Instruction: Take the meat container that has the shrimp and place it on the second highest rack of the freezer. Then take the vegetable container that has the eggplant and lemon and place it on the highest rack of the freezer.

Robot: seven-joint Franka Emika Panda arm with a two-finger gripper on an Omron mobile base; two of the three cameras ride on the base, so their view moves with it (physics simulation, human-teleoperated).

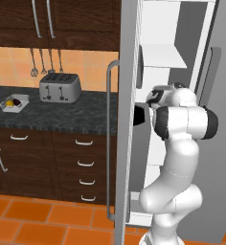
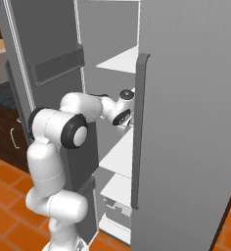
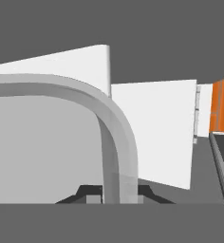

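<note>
The gripper point(image 3: 115, 197) sits inside the freezer, the rim of the meat container between its dark fingertips; whether they press on it cannot be told. The vegetable container point(image 1: 14, 103) with the lemon point(image 1: 9, 102) and eggplant point(image 1: 17, 101) rests well away, on the dark counter point(image 1: 62, 115) near its left end, left of the toaster point(image 1: 60, 87). The right base view shows the wrist reaching past the handle point(image 2: 138, 127), with the white highest rack point(image 2: 121, 61) above it inside the freezer.
</note>
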